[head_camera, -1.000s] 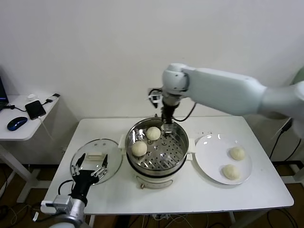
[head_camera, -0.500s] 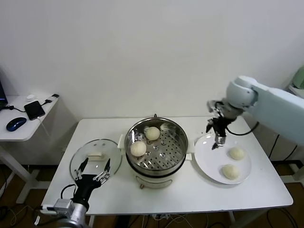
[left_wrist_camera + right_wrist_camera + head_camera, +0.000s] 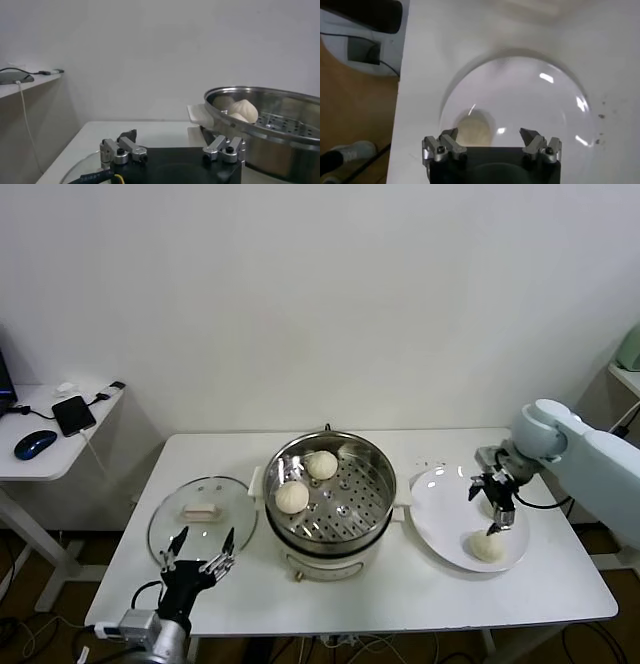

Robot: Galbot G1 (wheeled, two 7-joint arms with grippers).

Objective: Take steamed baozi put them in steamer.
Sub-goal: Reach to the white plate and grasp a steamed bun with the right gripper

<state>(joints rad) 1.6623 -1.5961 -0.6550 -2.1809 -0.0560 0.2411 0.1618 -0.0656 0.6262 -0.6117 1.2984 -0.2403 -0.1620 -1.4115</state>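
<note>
You've got two buns (image 3: pixel 306 481) sitting in the steamer (image 3: pixel 330 502), toward its left and back. Right of the steamer, your right gripper (image 3: pixel 493 502) hangs over the plate (image 3: pixel 440 519) with jaws spread wide, holding nothing. It partly covers the plate's back bun, so only the front bun (image 3: pixel 487 548) shows clearly. Left of the steamer, the left gripper (image 3: pixel 198 556) idles wide open by the glass lid (image 3: pixel 203 511), its arm cut off.

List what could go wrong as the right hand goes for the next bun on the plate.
1. The right hand hangs open over the plate, partly covering the far bun; it could squash the soft dough.
2. The near bun sits close by and could get knocked.
3. The plate may slide when pushed.
</note>
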